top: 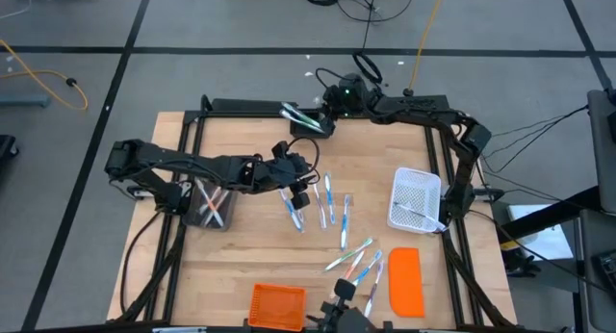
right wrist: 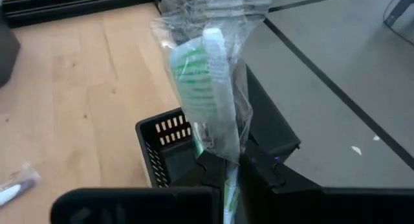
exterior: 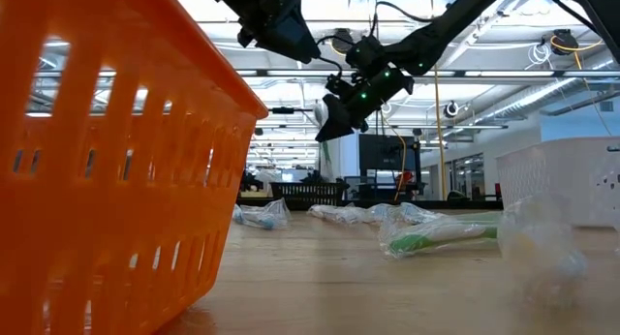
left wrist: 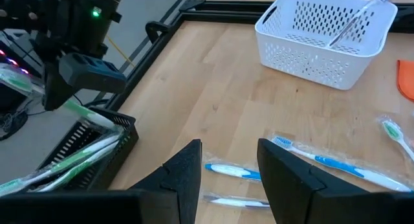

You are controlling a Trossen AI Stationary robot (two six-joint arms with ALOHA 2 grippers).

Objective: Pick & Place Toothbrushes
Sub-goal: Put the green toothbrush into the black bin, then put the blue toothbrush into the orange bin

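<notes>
The right arm reaches along the tabletop's [top: 241,266] far edge; its right gripper [right wrist: 233,164] is clamped on a wrapped green toothbrush [right wrist: 207,88] above a black bin [right wrist: 165,143]. The left arm stretches toward the tabletop's middle, its left gripper [left wrist: 229,169] parted and empty over loose blue toothbrushes [left wrist: 233,171]. No writing is legible.

a white mesh basket [top: 416,200] sits at the right of the high view on the wooden table [top: 241,266]. a flat orange lid [top: 405,281] lies just below it, toward the lower right. an orange basket [top: 277,305] stands at the bottom centre edge. a dark bin [top: 209,206] sits at centre left, and a black slotted bin [top: 310,121] at the table's top edge. a yellow cable [top: 43,75] runs across the grey floor at upper left.
</notes>
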